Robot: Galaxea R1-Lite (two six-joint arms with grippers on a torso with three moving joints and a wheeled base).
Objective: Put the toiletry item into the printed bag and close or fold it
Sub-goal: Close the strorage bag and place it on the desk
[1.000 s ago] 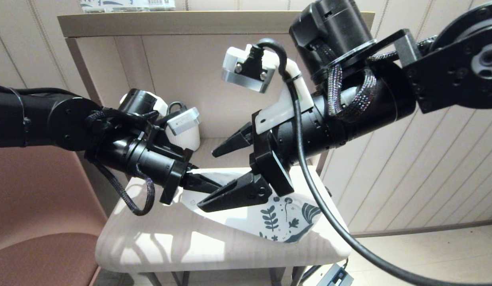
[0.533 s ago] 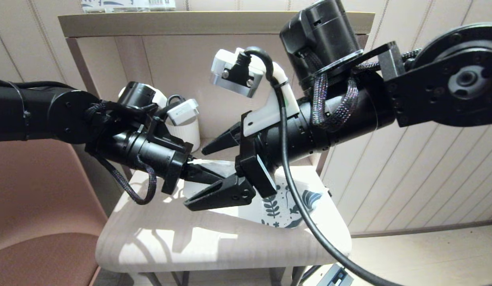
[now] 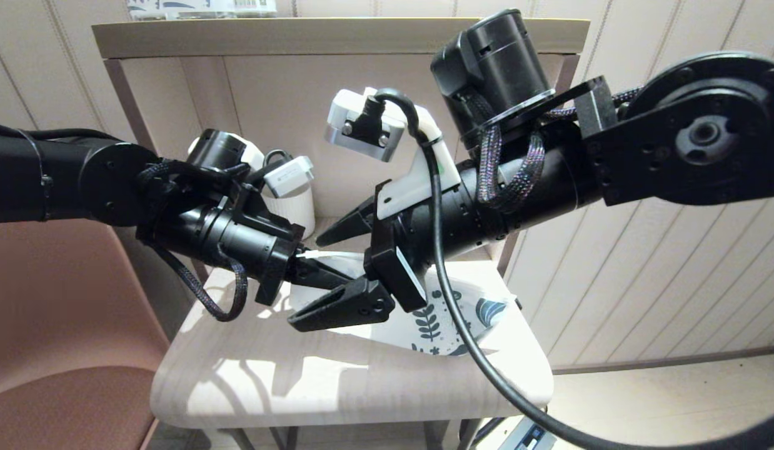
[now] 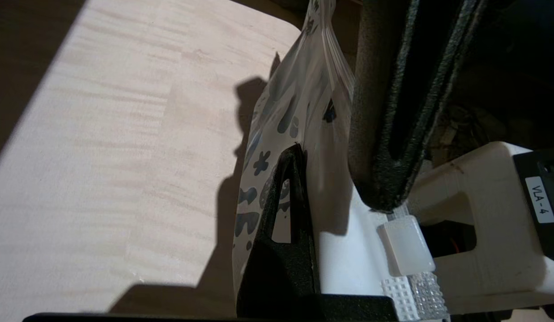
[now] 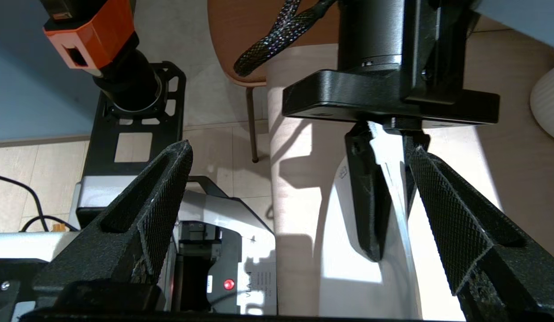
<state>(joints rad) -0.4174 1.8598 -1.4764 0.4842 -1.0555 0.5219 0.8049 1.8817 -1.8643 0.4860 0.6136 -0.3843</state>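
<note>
Left gripper point(image 3: 321, 278) is clamped shut on the plain white end of the printed bag point(image 3: 437, 315), holding that end lifted above the table point(image 3: 268, 381); the pouch slopes down to the robot's right, and its leaf-and-flower end lies near the table's right edge. In the left wrist view the bag point(image 4: 281, 134) stands on edge between the black fingers point(image 4: 286, 210), print facing the wood. Right gripper point(image 3: 312, 278) has its jaws spread wide, tips pointing at the left gripper: one finger passes above the held end, the other lies in front of the bag. Contact with the bag cannot be told. In the right wrist view the left gripper point(image 5: 384, 197) and the white pouch edge point(image 5: 393, 210) sit close to one of the right gripper's fingers point(image 5: 456, 214). The toiletry item cannot be made out in any view. Table is pale wood with rounded corners, sunlit in patches. A white ribbed cup point(image 3: 291, 215) stands at its rear. A tan shelf unit point(image 3: 299, 34) and panelled wall stand behind; a reddish-brown chair point(image 3: 55, 350) stands at the robot's left.
</note>
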